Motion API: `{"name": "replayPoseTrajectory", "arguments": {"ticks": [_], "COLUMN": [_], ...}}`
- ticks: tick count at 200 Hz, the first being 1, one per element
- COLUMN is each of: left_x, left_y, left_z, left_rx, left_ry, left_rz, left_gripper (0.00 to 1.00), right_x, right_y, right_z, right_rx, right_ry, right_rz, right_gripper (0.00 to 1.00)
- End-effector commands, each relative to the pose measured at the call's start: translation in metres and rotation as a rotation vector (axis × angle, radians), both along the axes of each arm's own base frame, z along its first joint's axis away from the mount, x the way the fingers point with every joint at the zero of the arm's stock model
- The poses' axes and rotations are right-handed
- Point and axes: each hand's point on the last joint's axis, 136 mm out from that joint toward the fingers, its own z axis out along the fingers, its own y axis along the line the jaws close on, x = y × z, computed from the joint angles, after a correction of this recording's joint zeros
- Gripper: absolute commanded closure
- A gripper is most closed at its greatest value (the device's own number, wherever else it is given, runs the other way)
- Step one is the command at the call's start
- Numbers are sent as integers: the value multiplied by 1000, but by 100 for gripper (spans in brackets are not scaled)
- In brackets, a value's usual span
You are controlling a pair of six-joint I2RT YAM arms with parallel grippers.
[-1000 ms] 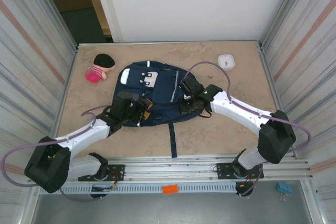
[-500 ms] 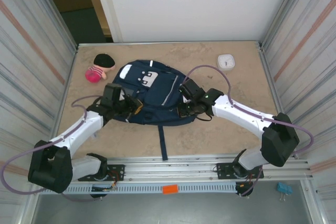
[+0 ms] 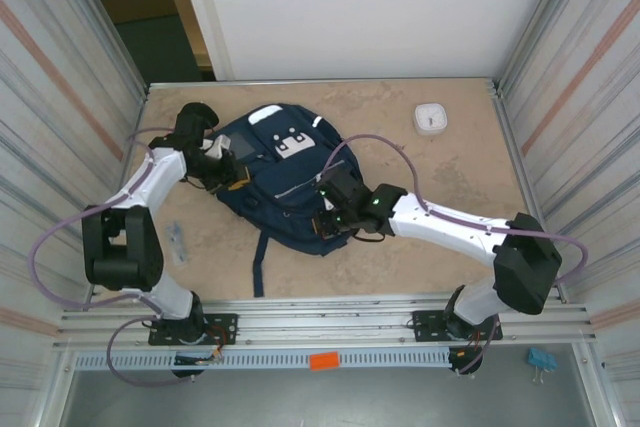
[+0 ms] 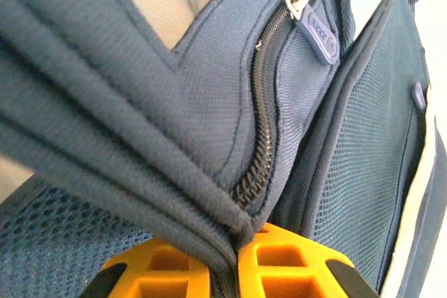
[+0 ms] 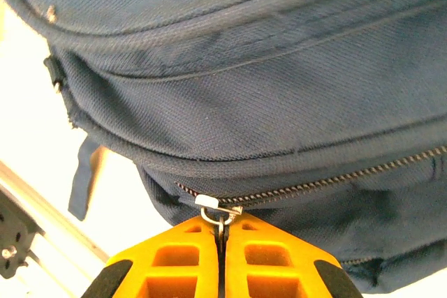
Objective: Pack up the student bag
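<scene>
The student bag lay mid-worktop, long axis 11 to 5 o'clock, left gripper pinching its fabric at the 9 o'clock edge, right gripper clamped on a zipper pull at 4 o'clock.

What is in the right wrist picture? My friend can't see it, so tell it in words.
Two orange jaws are pinched shut on the small metal zipper pull of the navy student bag, seen very close. The closed zipper runs off to the right, and a small blue strap hangs at the left.
</scene>
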Motion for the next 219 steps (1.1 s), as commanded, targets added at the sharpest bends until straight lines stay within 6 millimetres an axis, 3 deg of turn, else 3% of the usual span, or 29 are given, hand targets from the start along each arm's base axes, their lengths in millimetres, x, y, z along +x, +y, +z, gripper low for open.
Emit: {"name": "replayPoseTrajectory", "arguments": {"ticks": [1,21,37,53,86,115,145,166,219], "left_x": [44,57,51,31,-31,-72,-98,-105,-100], "left_y": [20,13,3,-4,-17,-44,-68,-73,-89], "left_z": [22,32,39,45,49,43,33,24,14], "left_rx": [87,14,-72,-152,-289,-389,-410,-403,-427], "left_ry": [-197,-220,-202,-166,-102,-48,16,41,60], "left_rz": [1,46,72,108,220,259,249,244,243], "left_gripper": [96,79,68,58,39,39,42,44,45], "right_x": [-10,-9,-7,-6,-4,-5,-6,-7,-7], "right_y": [7,22,32,36,39,43,43,44,46], "right_z": [-2,-2,-1,-4,-4,-3,-4,-4,-3], "right_rx": [-15,13,32,32,16,19,17,18,29], "right_ry": [45,51,52,59,58,65,70,71,68], "right_rz": [-16,-14,-12,-8,16,43,53,61,70], "right_gripper": [100,100,100,100,100,100,100,100,100]}}
